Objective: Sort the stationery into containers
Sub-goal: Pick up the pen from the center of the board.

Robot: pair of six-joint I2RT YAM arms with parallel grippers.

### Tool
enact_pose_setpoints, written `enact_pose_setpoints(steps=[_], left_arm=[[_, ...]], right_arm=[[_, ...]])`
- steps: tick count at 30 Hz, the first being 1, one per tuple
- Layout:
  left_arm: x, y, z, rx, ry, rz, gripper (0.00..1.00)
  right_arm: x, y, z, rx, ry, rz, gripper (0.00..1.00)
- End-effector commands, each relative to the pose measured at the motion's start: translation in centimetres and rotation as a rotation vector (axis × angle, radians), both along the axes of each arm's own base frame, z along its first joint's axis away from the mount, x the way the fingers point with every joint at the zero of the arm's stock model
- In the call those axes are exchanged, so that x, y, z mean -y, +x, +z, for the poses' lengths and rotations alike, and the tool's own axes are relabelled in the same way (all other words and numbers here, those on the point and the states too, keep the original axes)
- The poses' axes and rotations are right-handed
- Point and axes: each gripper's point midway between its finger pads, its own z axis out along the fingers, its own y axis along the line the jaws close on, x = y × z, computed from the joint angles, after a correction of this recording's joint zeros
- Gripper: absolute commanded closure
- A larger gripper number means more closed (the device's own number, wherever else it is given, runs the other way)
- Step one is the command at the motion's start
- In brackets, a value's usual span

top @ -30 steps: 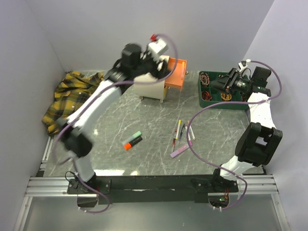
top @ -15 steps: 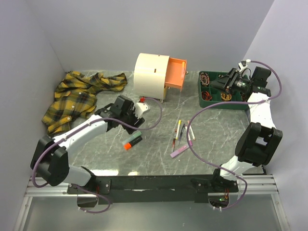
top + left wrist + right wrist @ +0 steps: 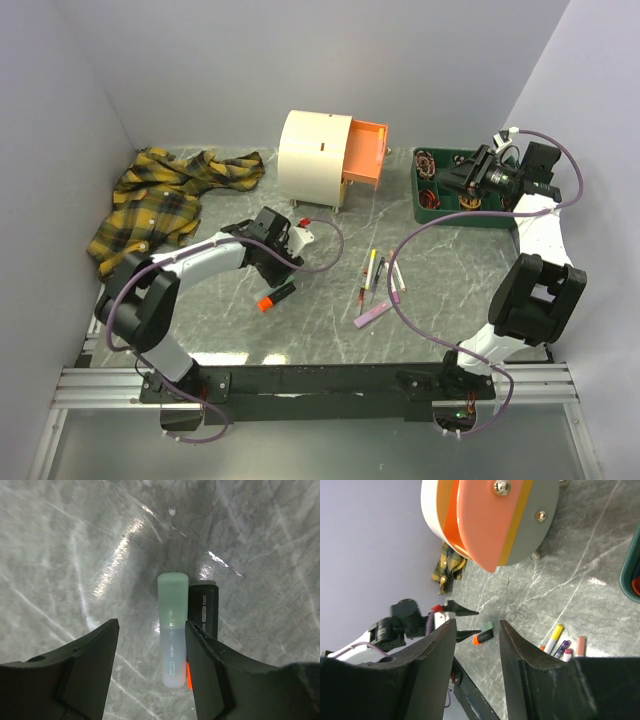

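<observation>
Nearest me, the left gripper (image 3: 150, 645) hangs low over the marble worktop (image 3: 330, 255), fingers apart around a pale green highlighter (image 3: 171, 630). A black-and-orange highlighter (image 3: 202, 615) lies touching it. Thin pens (image 3: 378, 282) lie at three o'clock. Farther back stands the cream cabinet (image 3: 312, 158), orange drawer (image 3: 365, 152) out. At two o'clock the right gripper (image 3: 477, 630) hovers over the green tray (image 3: 424, 212), fingers apart, empty.

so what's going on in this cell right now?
Stationery sorting. The left gripper hangs open, low over the green highlighter, which lies on the table beside a black-and-orange one. Nothing is gripped yet. The right gripper hovers open and empty by the green tray. Thin pens lie loose mid-table; the cabinet's orange drawer is open.
</observation>
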Motion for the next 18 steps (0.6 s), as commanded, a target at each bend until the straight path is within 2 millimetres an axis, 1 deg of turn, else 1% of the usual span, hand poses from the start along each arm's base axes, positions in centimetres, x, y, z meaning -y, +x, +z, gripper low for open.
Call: enact_pose_setpoints(steps=[1, 3, 6, 11, 15, 17, 18], left_arm=[[1.4, 1.5, 0.9, 0.025, -0.044, 0.014, 0.39], [1.6, 1.3, 0.6, 0.011, -0.049, 0.018, 0.39], [1.2, 0.7, -0.2, -0.012, -0.038, 0.021, 0.39], [0.1, -0.6, -2.6, -0.072, 0.010, 0.040, 0.40], [0.1, -0.5, -3.6, -0.088, 0.020, 0.059, 0.43], [0.3, -0.3, -3.9, -0.096, 0.020, 0.060, 0.49], [0.4, -0.5, -4.0, -0.106, 0.017, 0.059, 0.54]], right_arm=[[0.1, -0.3, 1.4, 0.068, -0.032, -0.001, 0.53], [0.2, -0.3, 1.3, 0.066, -0.033, -0.001, 0.53], [0.2, -0.2, 1.3, 0.065, -0.032, -0.001, 0.53], [0.3, 0.0, 1.1, 0.059, -0.030, -0.003, 0.53], [0.3, 0.1, 1.1, 0.060, -0.032, -0.006, 0.53], [0.3, 0.1, 1.2, 0.061, -0.033, -0.006, 0.53], [0.3, 0.0, 1.2, 0.061, -0.032, -0.004, 0.53]])
